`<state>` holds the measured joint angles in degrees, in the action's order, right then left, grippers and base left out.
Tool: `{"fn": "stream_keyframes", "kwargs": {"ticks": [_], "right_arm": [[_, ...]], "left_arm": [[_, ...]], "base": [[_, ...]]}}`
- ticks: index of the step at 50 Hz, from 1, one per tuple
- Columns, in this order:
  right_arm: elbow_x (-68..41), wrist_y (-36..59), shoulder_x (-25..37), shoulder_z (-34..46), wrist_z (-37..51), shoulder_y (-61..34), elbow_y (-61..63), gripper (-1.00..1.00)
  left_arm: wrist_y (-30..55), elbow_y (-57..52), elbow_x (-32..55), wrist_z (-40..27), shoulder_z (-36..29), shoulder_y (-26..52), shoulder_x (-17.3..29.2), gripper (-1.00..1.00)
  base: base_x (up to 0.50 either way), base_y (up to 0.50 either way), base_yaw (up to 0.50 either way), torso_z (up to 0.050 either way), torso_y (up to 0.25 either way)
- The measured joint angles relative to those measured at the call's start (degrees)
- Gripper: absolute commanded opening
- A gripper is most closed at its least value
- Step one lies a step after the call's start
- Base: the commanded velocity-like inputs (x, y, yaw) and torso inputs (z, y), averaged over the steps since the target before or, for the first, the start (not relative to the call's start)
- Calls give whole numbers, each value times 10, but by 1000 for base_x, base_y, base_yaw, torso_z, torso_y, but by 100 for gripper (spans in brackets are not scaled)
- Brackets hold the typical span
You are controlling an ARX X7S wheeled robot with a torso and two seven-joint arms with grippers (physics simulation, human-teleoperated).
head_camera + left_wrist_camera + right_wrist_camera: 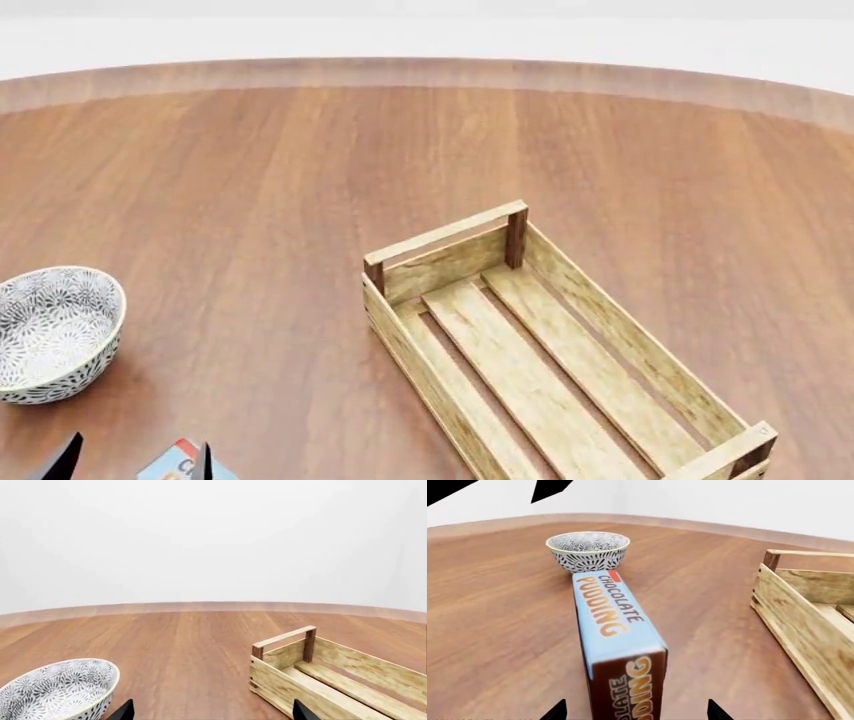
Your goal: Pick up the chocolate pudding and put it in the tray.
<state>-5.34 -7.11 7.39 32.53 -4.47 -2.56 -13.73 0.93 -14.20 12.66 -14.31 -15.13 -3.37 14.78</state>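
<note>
While the chocolate pudding (pixel 620 645) is standing on its narrow side on the surface (pixel 267 180), between the bowl (pixel 588 550) and the tray (pixel 534 350), the approach step is proceeding. The right tool (pixel 634 711) is straddling the carton's near end, spread and not yet pinching; next it needs lowering and closing. The left tool (pixel 210 711) is hanging spread and empty.

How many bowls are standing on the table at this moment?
1. The bowl stands on the table, left of the tray in the head view, just beyond the chocolate pudding. Things beyond the frames stay unseen.

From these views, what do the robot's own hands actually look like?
Little shows: only fingertips. Each hand appears as two flat black, pointed wedges, with no markings or cables visible. The left hand and the right hand show at their wrist views' lower edges. No arm links are in view.
</note>
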Motion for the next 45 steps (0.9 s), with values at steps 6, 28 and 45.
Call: {"fn": "stream_keyframes", "kwargs": {"ticks": [6, 28, 45], "right_arm": [[-2, -4, -5, 4, 0, -9, -18, 100], [-8, -15, -24, 21, 4, -42, -74, 100], [-15, -25, -34, 35, 8, -66, -114, 100]], "left_arm": [[1, -1, 1, -2, -1, 0, 1, 100], [-1, -2, 3, -7, -6, 0, 6, 100], [-1, 0, 4, -10, -11, 3, 8, 100]], "base": [[0, 0, 0, 0, 0], [0, 0, 0, 0, 0], [0, 0, 0, 0, 0]]}}
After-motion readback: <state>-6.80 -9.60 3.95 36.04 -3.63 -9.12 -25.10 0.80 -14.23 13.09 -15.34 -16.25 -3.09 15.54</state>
